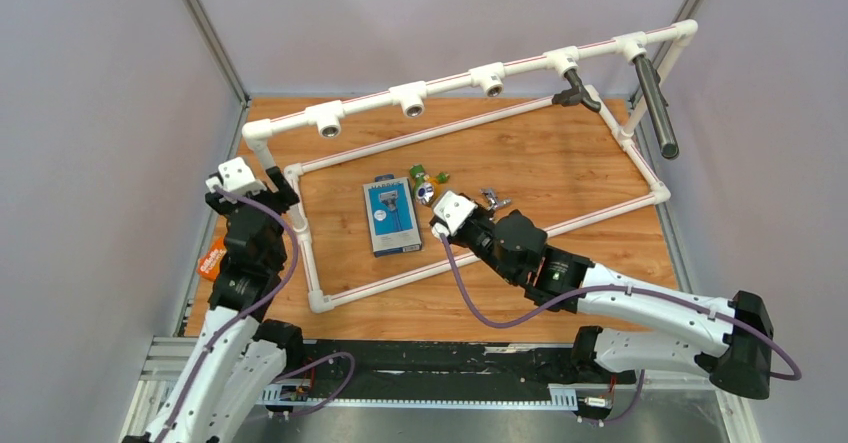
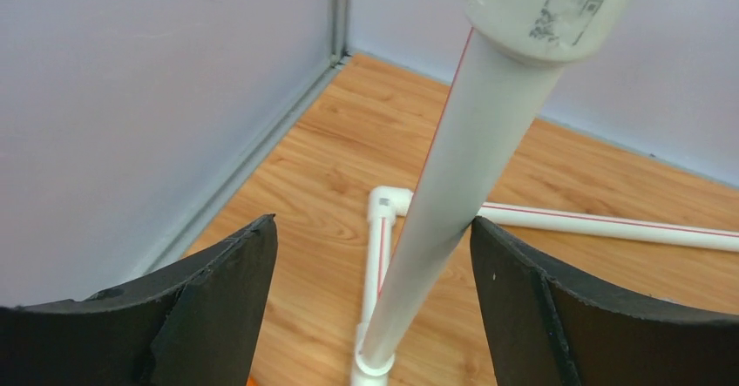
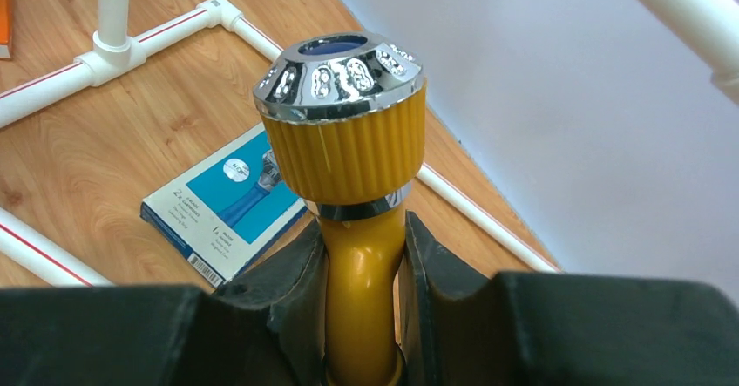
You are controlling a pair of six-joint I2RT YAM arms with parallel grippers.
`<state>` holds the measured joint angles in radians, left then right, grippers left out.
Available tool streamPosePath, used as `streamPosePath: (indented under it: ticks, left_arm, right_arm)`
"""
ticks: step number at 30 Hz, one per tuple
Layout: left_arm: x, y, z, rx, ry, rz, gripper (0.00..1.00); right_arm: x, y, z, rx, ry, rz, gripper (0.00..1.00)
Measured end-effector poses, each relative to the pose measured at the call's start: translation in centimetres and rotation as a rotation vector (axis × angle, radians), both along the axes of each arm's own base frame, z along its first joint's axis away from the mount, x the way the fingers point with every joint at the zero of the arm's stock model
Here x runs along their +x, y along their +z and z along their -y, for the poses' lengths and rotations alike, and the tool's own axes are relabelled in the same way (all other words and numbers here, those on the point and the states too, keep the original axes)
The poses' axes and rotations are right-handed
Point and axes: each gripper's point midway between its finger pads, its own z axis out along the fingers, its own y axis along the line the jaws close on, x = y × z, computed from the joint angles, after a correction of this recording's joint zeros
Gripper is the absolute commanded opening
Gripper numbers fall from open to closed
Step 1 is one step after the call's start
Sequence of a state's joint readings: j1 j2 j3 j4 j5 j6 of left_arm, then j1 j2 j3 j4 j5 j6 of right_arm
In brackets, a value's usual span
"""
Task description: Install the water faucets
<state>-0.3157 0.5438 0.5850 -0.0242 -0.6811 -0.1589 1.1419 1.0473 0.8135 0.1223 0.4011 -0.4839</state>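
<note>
Faucet [image 3: 349, 151] — yellow-orange ribbed body, chrome cap — clamped in right end effector [image 3: 363, 240].

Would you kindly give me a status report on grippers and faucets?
Right gripper shut on yellow faucet. Left gripper open around upright pipe. Green faucet, chrome faucet on table. Razor pack alongside.

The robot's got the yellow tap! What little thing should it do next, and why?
Probably close the left gripper on the upright white pipe to hold it steady. Its fingers sit open on either side of that pipe, while the right gripper clamps the yellow faucet, which needs a firm frame to go in.
</note>
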Motion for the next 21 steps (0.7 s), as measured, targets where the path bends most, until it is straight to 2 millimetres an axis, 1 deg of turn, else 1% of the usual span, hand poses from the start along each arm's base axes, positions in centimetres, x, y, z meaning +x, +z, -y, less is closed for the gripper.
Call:
streamPosePath:
  ticks: [1,3,5,9,12,14,15,16,17,18,19,20,21]
  left_arm:
    - [0.5,-0.4,-0.5,-0.007,0.015,-0.012,0.87]
    - [1.8,-1.0,-0.8,-0.026,0.004,-0.029,0.87]
    - [2.7,-1.3,-0.4,-0.032,-0.028,-0.034,0.87]
    - [4.6,-1.0,0.7,-0.049,-0.098,-0.005,0.87]
    - [5.9,-1.4,1.2,-0.054,-0.127,-0.003,0.86]
    - [6.6,-1.3,1.2,-0.053,-0.133,0.009,0.80]
    - [6.8,-1.1,1.2,-0.051,-0.134,0.021,0.71]
    - [7.0,-0.9,1.2,-0.049,-0.137,0.030,0.65]
    - [7.2,-0.6,1.3,-0.045,-0.141,0.042,0.52]
    - [7.3,-0.3,1.4,-0.038,-0.148,0.052,0.45]
    - [7.3,-0.2,1.3,-0.023,-0.144,0.056,0.32]
    - [7.3,-0.2,1.1,-0.014,-0.144,0.053,0.27]
    - [7.2,-0.2,1.0,0.018,-0.149,0.042,0.16]
  right_arm:
    - [0.0,0.3,-0.1,-0.011,0.009,0.019,0.00]
    - [0.0,0.9,-0.2,-0.035,0.028,0.064,0.00]
    - [0.1,1.5,-0.2,-0.061,0.036,0.110,0.00]
    - [0.4,2.9,-0.1,-0.127,0.042,0.230,0.00]
    - [0.6,4.5,0.0,-0.169,0.042,0.351,0.00]
    - [0.6,5.5,0.1,-0.189,0.042,0.458,0.00]
    - [0.5,5.7,0.1,-0.206,0.042,0.507,0.00]
    - [0.5,5.6,0.1,-0.228,0.044,0.543,0.00]
    - [0.5,5.5,0.1,-0.261,0.046,0.572,0.00]
    - [0.6,5.6,-0.1,-0.284,0.047,0.597,0.00]
    - [0.7,5.7,-0.2,-0.301,0.045,0.619,0.00]
    - [0.8,5.7,-0.3,-0.316,0.043,0.636,0.00]
    - [0.8,5.8,-0.4,-0.332,0.041,0.653,0.00]
